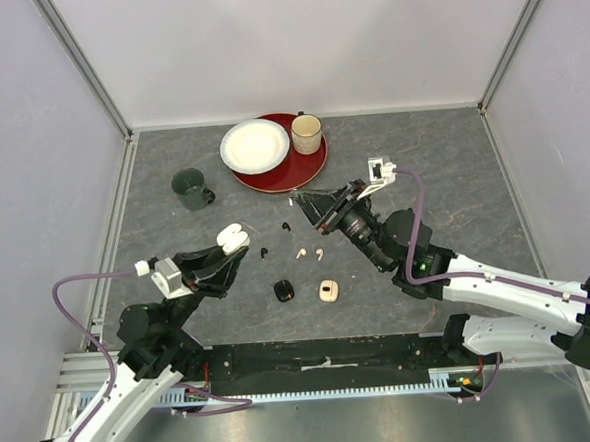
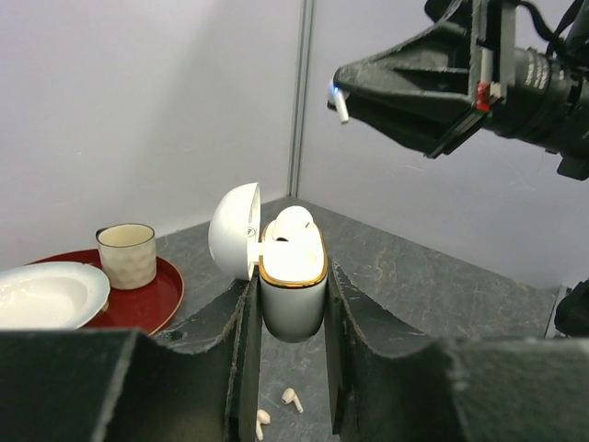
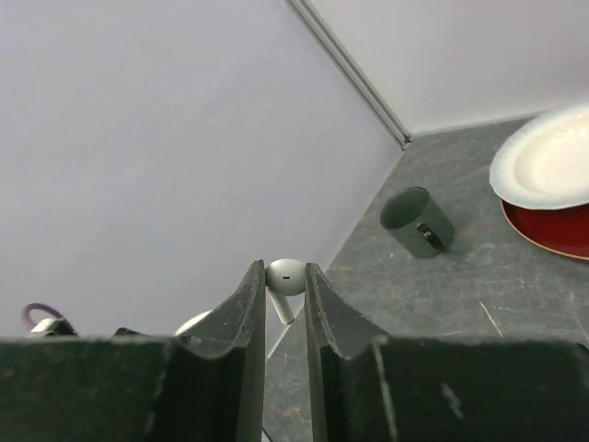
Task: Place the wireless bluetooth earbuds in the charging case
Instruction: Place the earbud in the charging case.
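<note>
Two small rounded cases lie on the grey stone-patterned bench (image 1: 452,171) nearest the arm bases: a glossy black case (image 1: 283,291) and, just to its right, a pinkish-beige case (image 1: 328,292).

To their left, the left end effector (image 2: 291,318) is clamped narrowly on a white pebble-shaped charging case (image 2: 293,276) with a gold rim, holding it upright off the bench. The case's domed lid (image 2: 232,230) is swung open to the left, and one white earbud (image 2: 293,221) already sits in the far end of the case.

Beyond the two loose cases, four tiny stemmed earbuds are scattered on the bench. One black earbud (image 1: 265,252) is close to the held case and another black earbud (image 1: 286,226) lies a little farther back. Two pinkish-beige earbuds (image 1: 302,252) (image 1: 319,253) lie side by side to their right.

Above that spot, the right end effector (image 3: 283,293) is pinched tight on a second white earbud (image 3: 287,274), its bulb at the fingertips and its stem angled downward. It hangs in the air, higher than the open case and clearly apart from it.

Farther back sits a dark green mug (image 1: 190,188). Near the rear wall, a round red tray (image 1: 282,172) carries a white plate (image 1: 254,145) and a cream ceramic cup (image 1: 307,133).
</note>
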Motion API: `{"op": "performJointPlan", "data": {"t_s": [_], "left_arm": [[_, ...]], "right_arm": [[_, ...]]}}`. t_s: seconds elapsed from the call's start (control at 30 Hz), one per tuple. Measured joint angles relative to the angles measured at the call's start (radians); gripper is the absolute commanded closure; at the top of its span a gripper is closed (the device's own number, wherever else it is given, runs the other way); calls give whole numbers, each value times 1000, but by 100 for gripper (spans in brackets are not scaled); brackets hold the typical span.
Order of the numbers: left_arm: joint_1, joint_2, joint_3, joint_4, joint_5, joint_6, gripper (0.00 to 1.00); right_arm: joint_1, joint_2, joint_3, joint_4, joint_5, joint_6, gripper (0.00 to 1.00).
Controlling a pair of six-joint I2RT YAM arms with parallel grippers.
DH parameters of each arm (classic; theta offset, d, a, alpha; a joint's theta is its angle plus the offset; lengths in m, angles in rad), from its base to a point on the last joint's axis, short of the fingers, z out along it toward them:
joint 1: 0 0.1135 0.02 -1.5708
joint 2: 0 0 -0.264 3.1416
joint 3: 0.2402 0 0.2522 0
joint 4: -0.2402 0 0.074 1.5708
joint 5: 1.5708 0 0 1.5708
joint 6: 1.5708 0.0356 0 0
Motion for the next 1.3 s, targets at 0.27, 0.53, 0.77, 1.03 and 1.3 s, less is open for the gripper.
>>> {"op": "performJointPlan", "data": {"t_s": [0.27, 0.53, 0.77, 1.03, 1.3], "left_arm": [[0, 51, -19, 55, 30, 0, 98], [0, 67, -21, 80, 55, 0, 98], [0, 88, -21, 87, 72, 0, 98], [0, 93, -21, 92, 83, 0, 98], [0, 93, -21, 93, 84, 0, 98]], "right_arm": [[88, 26, 0, 129, -19, -98, 100], [150, 109, 23, 161, -61, -153, 100], [202, 159, 68, 180, -85, -190, 100], [219, 207, 96, 182, -89, -210, 100], [233, 245, 117, 171, -88, -225, 100]]}}
